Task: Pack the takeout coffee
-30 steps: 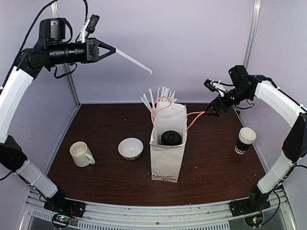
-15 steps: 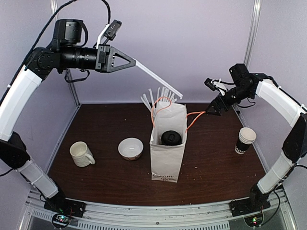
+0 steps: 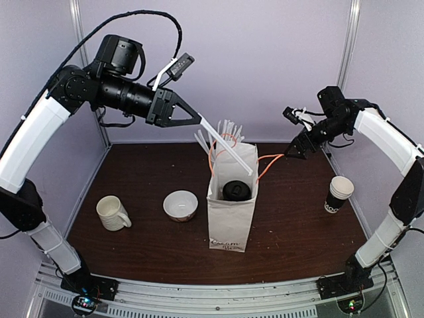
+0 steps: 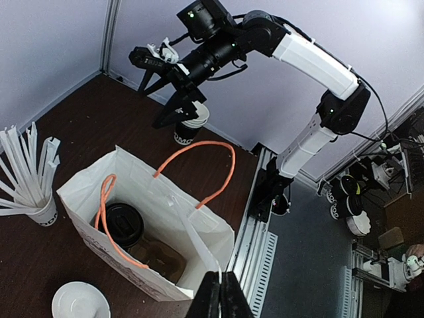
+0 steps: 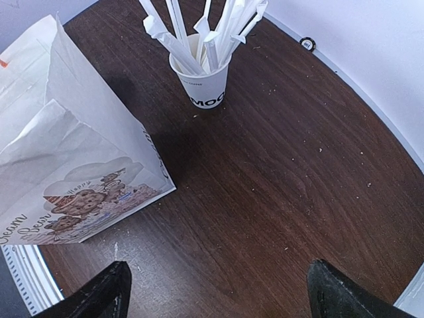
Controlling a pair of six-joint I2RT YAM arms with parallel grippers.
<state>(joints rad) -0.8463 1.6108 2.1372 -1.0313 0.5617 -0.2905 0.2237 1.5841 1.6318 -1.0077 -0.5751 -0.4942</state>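
Observation:
The takeout coffee (image 3: 236,191) stands inside the white paper bag (image 3: 232,222); only its round black lid shows, also in the left wrist view (image 4: 123,224). My left gripper (image 3: 199,120) is shut on a white stirrer stick (image 3: 228,149) and holds it slanting down over the bag's mouth, with the stick's tip still above it (image 4: 152,192). The gripper (image 4: 222,281) pinches the stick (image 4: 192,238) at its end. My right gripper (image 3: 289,154) hovers right of the bag beside the orange handle loop (image 3: 268,159); its jaws stand wide apart (image 5: 222,285) and empty.
A white cup of stirrer sticks (image 3: 222,136) stands behind the bag (image 5: 66,146), also in the right wrist view (image 5: 202,86). A cream mug (image 3: 112,213) and a white bowl (image 3: 180,204) sit left. A lidless paper cup (image 3: 339,194) stands right. A cardboard carrier (image 4: 162,258) lies in the bag.
My left arm has swung right and down, carrying the stirrer stick from high at the left to the bag's mouth. The right arm has stayed put.

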